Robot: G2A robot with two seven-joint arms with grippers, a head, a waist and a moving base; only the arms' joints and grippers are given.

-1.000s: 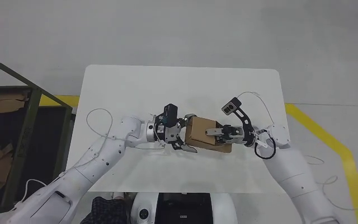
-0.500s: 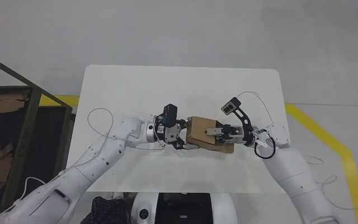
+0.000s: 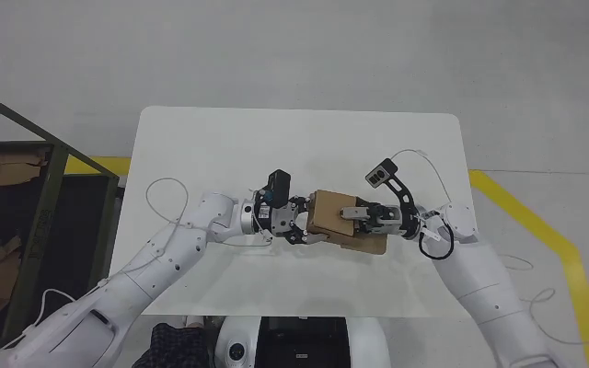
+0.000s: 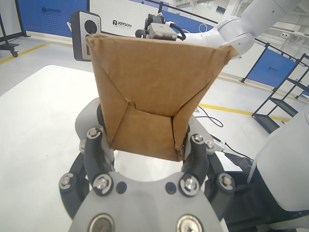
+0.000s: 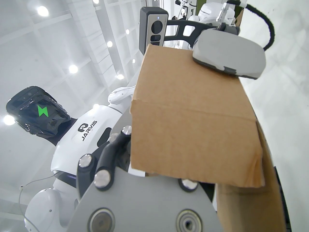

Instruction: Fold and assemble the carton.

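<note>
A brown cardboard carton (image 3: 333, 221) is held above the middle of the white table (image 3: 276, 138), between both arms. My left gripper (image 3: 302, 224) is at its left end. In the left wrist view the carton's end flaps (image 4: 149, 90) sit between the black fingers (image 4: 93, 150), which press on both lower corners. My right gripper (image 3: 357, 219) has begun to open at the carton's right part. One grey finger (image 5: 227, 56) lies flat on the top panel (image 5: 188, 126), and the other finger is hidden beneath. A loose flap (image 5: 251, 206) hangs at the near end.
A thin white cable (image 3: 158, 198) loops over the table's left side. A dark rack (image 3: 46, 212) holding cardboard stands off the left edge. Yellow floor tape (image 3: 515, 207) runs past the right side. The far half of the table is bare.
My left gripper has stayed at the carton's left end, and its spread fingers have drawn in around it. The right gripper and carton have barely shifted.
</note>
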